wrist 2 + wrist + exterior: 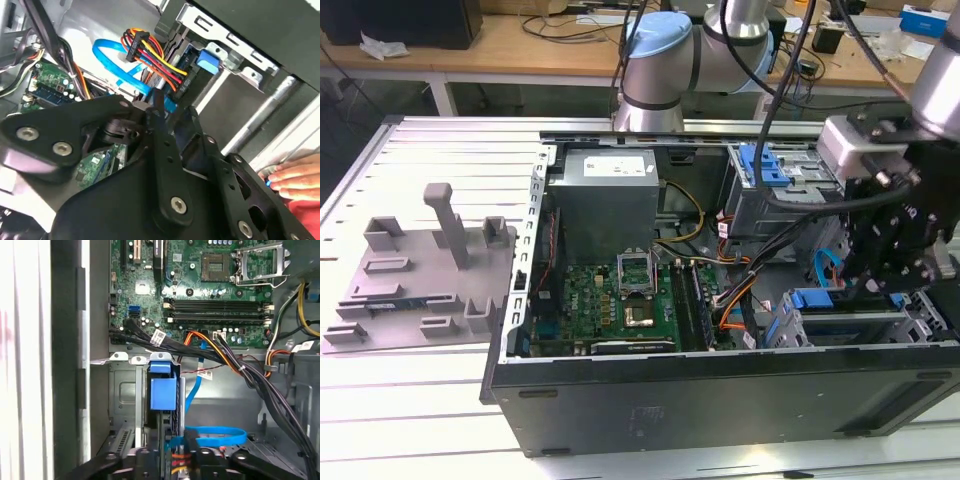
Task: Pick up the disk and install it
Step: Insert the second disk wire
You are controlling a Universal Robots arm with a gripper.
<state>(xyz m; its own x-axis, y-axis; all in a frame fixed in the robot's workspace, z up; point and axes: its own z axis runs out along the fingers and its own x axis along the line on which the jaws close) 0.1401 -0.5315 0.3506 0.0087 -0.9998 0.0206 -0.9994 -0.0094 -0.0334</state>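
My gripper [880, 275] hangs inside the open computer case [720, 400], over the drive bay at the exterior view's right. The disk [163, 392] stands on edge in a bay slot, its blue bracket end facing the first wrist view. In the second wrist view my gripper [170, 112] has its black fingers [161, 132] drawn close, with a strip of blue data cable showing between them. In the exterior view the blue bracket [813, 298] shows just beside the gripper. The disk's flat faces are hidden.
A blue data cable [220, 434] and a bundle of coloured power wires [155, 55] crowd the bay. The motherboard [620, 300] and a grey power supply [605, 195] fill the case's middle. A hand [295, 177] rests outside the case. A grey fixture [430, 270] lies at the exterior view's left.
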